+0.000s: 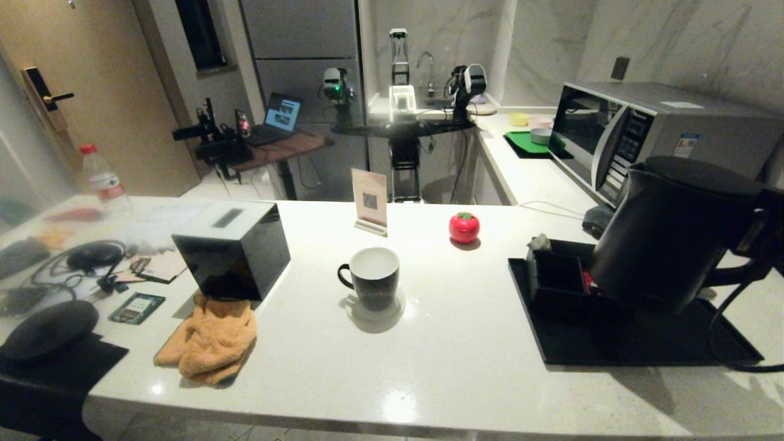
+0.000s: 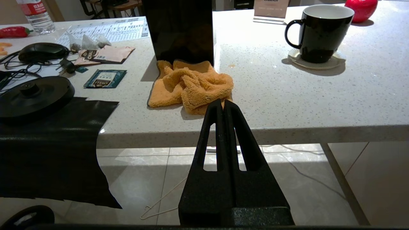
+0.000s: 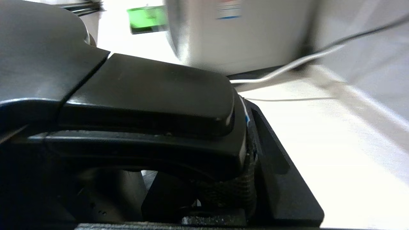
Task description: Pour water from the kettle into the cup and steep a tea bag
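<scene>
Kettle (image 1: pixel 667 236) gripped at handle by right gripper (image 3: pixel 246 153), near tabletop (image 1: pixel 441 367) right edge. Carry level toward central cup (image 1: pixel 370 277), spout over rim before tilting. Left gripper (image 2: pixel 223 107): jaws pressed together.

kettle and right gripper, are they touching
Touching. The right wrist view shows the right gripper with its fingers closed against the kettle handle, no gap between them.
</scene>
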{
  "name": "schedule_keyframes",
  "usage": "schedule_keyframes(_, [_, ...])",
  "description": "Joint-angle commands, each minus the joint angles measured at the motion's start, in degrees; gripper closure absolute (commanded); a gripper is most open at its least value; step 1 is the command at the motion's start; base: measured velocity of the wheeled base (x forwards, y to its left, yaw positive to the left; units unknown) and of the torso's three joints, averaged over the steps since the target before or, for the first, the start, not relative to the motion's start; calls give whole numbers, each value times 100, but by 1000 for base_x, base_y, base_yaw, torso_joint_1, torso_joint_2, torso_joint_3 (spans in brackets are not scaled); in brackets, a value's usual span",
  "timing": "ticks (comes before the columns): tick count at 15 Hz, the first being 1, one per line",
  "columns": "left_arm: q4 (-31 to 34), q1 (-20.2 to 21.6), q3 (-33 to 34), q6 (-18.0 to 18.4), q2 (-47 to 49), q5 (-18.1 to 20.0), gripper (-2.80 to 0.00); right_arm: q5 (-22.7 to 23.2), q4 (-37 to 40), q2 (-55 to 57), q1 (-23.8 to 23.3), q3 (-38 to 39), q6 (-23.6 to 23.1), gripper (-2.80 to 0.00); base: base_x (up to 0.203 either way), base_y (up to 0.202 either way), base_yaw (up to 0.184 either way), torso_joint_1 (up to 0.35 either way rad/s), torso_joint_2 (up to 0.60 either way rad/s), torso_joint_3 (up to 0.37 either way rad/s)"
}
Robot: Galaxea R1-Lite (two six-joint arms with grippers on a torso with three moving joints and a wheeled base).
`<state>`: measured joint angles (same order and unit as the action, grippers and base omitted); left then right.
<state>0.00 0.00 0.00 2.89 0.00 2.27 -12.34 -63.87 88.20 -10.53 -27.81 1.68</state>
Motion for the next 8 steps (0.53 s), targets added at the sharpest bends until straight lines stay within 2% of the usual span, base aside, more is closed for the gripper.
schedule_keyframes(1, [0,0,0,1,0,2,0,-19,-43,-351,458,224,0,0,0,0,0,0,0,0])
schedule_keyframes(8, [0,0,0,1,0,2,0,-19,-56,-492,1048,390,0,0,0,0,0,0,0,0])
